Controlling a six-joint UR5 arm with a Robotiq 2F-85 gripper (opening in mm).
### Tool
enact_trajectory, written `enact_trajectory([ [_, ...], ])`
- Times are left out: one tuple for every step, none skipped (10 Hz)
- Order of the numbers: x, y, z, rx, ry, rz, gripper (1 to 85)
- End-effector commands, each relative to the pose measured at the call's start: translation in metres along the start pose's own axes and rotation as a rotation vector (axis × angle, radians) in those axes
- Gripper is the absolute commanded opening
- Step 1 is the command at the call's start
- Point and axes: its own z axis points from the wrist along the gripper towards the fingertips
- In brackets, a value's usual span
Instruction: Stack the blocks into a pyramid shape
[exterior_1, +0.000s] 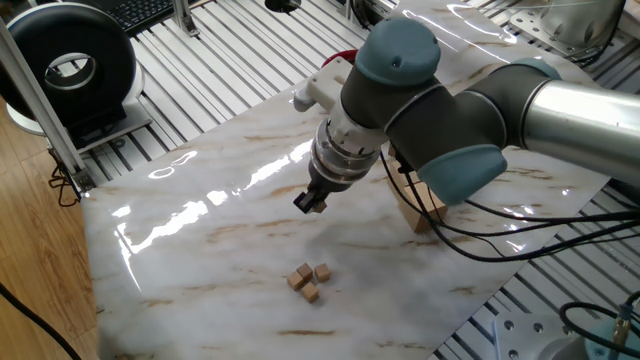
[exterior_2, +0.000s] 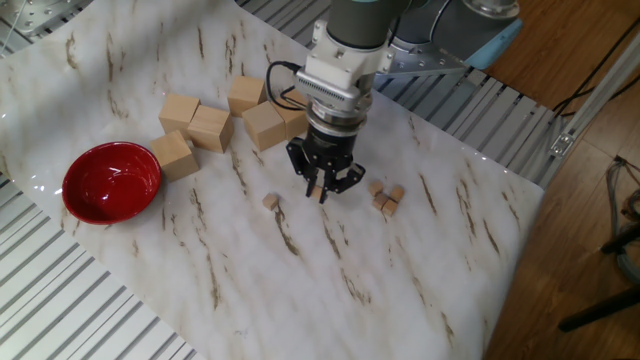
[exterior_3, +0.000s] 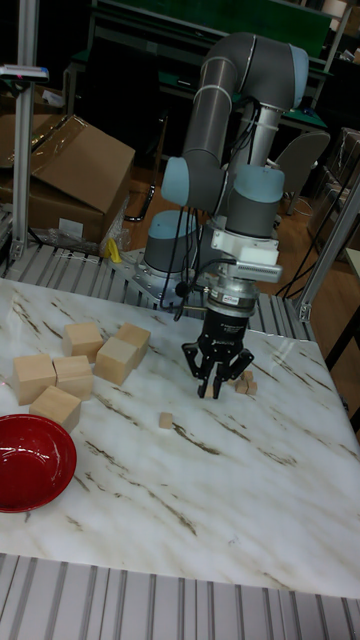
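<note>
4 tiny light-tan wooden cubes (exterior_2: 385, 198) sit clustered, touching, flat on the marble, unstacked, while a 5th cube (exterior_2: 269, 202) lies alone, well apart at their 9 o'clock.

White marble-patterned table (exterior_2: 300, 290) streaked with brown veins. Glossy red bowl (exterior_2: 111, 181) beside pale wooden blocks (exterior_2: 210, 127); light-tan tiny cubes (exterior_2: 387, 198) further from the bowl. Black gripper (exterior_2: 322, 190) under a silver and grey-blue arm (exterior_1: 470, 110).
</note>
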Motion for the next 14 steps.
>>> enact_trajectory([
  [-0.004,-0.008,-0.001,0.024,-0.014,0.038,1.0],
  [-0.009,-0.008,-0.001,0.024,-0.034,0.034,1.0],
  [-0.012,-0.003,-0.001,0.004,-0.042,0.047,1.0],
  [-0.015,0.001,-0.001,-0.011,-0.054,0.054,1.0],
  [-0.017,0.003,-0.001,-0.02,-0.061,0.066,1.0],
  [-0.022,0.003,-0.002,-0.02,-0.079,0.068,1.0],
  [-0.025,0.002,-0.002,-0.018,-0.092,0.073,1.0],
  [-0.029,0.002,-0.002,-0.017,-0.11,0.081,1.0],
  [-0.036,0.001,-0.003,-0.014,-0.134,0.084,1.0],
  [-0.038,0.002,-0.004,-0.02,-0.144,0.091,1.0],
  [-0.036,0.003,-0.003,-0.026,-0.135,0.101,1.0],
  [-0.035,0.004,-0.003,-0.03,-0.131,0.106,1.0],
  [-0.035,0.004,-0.003,-0.03,-0.131,0.108,1.0],
  [-0.036,0.005,-0.003,-0.031,-0.133,0.107,1.0],
])
